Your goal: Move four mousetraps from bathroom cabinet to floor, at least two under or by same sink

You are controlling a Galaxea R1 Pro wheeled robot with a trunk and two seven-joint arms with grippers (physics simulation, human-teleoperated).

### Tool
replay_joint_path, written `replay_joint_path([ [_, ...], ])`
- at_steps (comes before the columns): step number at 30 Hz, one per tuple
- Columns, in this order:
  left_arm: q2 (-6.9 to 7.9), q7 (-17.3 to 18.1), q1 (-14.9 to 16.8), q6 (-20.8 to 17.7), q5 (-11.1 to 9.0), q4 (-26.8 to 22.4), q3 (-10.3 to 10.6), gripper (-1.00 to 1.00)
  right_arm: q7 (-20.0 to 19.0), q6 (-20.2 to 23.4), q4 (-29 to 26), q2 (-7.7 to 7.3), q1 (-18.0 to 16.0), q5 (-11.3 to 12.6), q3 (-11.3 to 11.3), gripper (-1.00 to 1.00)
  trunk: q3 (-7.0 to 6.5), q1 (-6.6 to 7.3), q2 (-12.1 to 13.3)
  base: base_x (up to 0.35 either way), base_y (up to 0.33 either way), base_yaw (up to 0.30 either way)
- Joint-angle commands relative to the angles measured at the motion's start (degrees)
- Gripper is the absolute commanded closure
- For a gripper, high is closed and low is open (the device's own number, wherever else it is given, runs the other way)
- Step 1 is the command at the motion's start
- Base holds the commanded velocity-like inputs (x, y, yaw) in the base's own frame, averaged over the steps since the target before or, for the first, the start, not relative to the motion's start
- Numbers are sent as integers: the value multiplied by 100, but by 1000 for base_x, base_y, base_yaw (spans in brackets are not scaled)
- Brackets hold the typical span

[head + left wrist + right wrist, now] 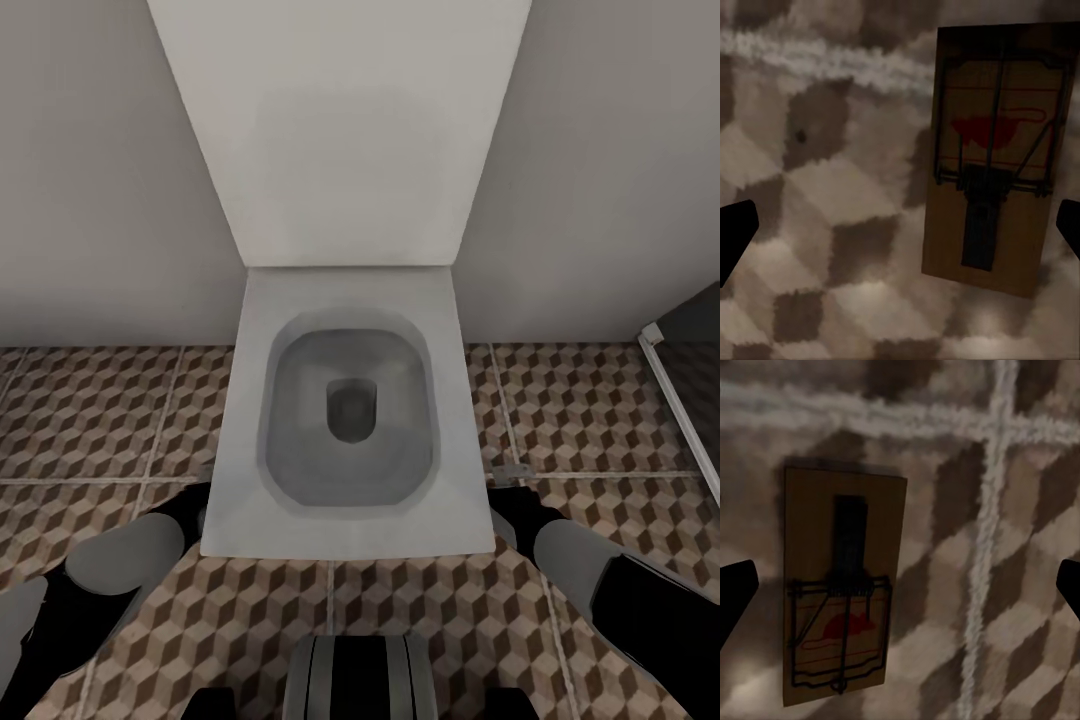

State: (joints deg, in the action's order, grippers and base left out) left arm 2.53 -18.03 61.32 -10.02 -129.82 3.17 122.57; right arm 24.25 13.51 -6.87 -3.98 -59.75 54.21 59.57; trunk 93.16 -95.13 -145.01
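Note:
In the left wrist view a mousetrap [990, 157], a tan wooden plate with dark wire and a red spot, lies flat on the cube-patterned bathroom floor [832, 195]. My left gripper [900, 232] hangs open above it, and its dark fingertips [735, 236] touch nothing. A second mousetrap [840, 592] lies flat on the tiles in the right wrist view, below my open right gripper [900, 592]. In the head view a small grey piece [512, 472] of my right gripper shows by the toilet's right side. The cabinet and sink are out of view.
A white toilet [345, 500] with an open bowl stands straight ahead against the pale wall. My two arms [130, 560] reach down on either side of it. A dark shower edge with a white frame [680, 400] sits at the right.

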Motion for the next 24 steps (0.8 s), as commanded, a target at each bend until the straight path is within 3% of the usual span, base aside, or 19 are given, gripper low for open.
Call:
replay_joint_path([
  [1,6,-17,3,-26,-35,-1,49,-100,36,45,-23,-7,-1,28,46,-100,3,1,-1,0,0,0],
  [24,41,-12,3,-25,-35,-1,48,-100,45,-58,-25,-7,-1,26,49,-100,3,1,-1,0,0,0],
])
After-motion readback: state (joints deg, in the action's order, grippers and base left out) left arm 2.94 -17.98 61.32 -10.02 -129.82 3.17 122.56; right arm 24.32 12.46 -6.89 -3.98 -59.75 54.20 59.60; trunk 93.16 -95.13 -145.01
